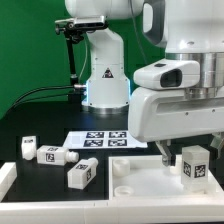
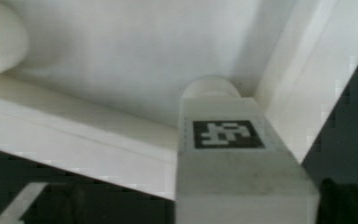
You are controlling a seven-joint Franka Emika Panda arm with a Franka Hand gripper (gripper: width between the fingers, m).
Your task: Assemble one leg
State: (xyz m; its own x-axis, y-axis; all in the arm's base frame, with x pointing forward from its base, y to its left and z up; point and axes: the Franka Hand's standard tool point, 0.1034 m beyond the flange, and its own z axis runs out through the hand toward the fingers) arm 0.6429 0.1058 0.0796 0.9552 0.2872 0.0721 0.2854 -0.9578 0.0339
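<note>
My gripper (image 1: 186, 152) is open by one leg (image 1: 196, 165), a stubby white block with a black-and-white tag, which stands upright on the right part of the big flat white panel (image 1: 135, 172). In the wrist view the leg (image 2: 234, 150) runs out from between my dark fingers (image 2: 23, 204), and its tip sits over the panel's surface (image 2: 140, 55), close to a raised edge. The leg touches the panel. Three more legs (image 1: 82, 172) lie loose on the black table at the exterior view's left.
The marker board (image 1: 100, 138) lies on the table behind the panel. The arm's white base (image 1: 103, 75) stands at the back, with a black cable at its left. A white raised border (image 1: 8, 180) runs along the table's left front corner.
</note>
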